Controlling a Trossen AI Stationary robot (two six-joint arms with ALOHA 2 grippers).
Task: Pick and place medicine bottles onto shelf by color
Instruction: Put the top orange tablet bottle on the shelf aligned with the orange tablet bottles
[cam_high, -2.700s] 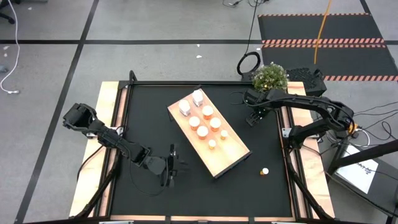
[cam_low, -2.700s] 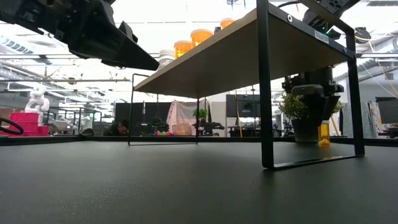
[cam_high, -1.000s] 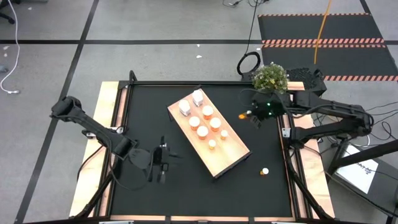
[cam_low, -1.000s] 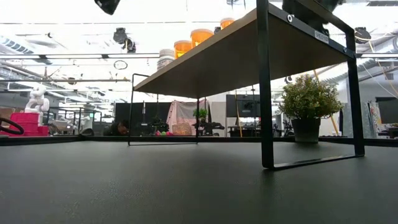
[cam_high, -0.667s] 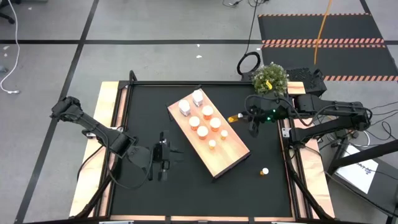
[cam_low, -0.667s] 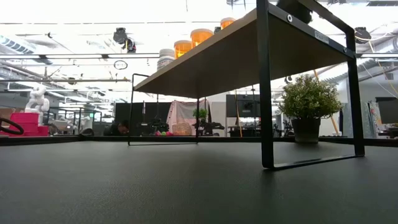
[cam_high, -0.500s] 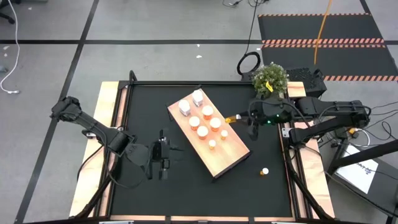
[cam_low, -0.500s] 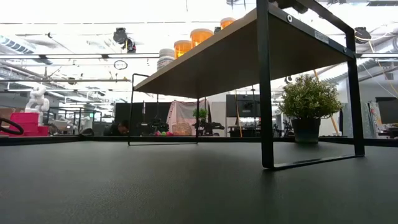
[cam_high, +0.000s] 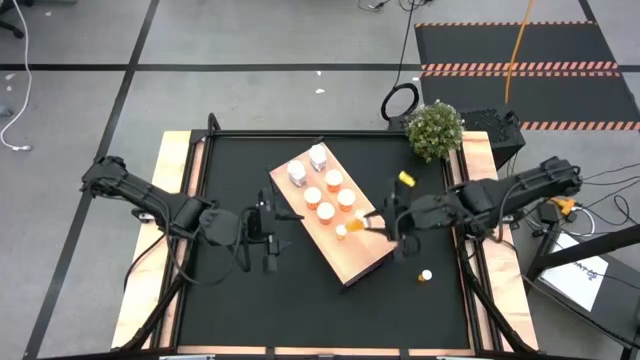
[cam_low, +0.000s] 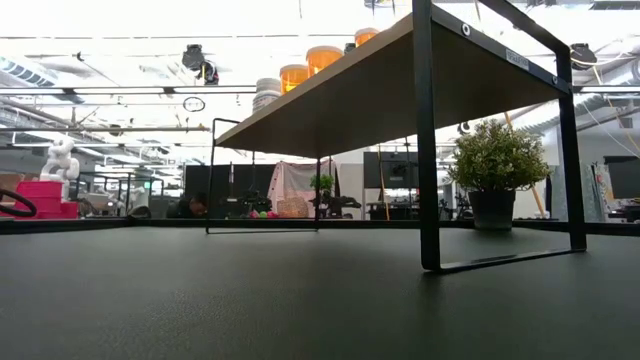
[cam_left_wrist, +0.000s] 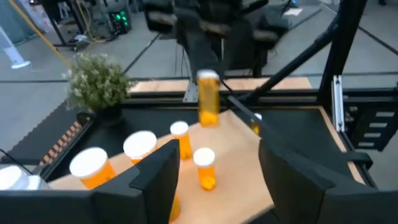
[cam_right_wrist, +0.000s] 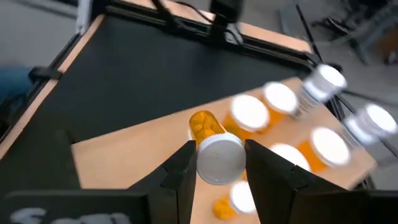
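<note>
The right gripper (cam_high: 372, 223) squeezes a small orange bottle (cam_right_wrist: 213, 145) above the shelf (cam_high: 375, 250). The left gripper (cam_high: 272, 226) waits open, holding nothing.

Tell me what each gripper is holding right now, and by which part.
The right gripper holds an orange medicine bottle by its white cap end, above the shelf. The left gripper holds nothing.

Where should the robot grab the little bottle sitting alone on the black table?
Come straight down from above and pinch the small bottle across its round sides, just under the white cap. It seems to stand upright, cap up, with bare black table all around it.
</note>
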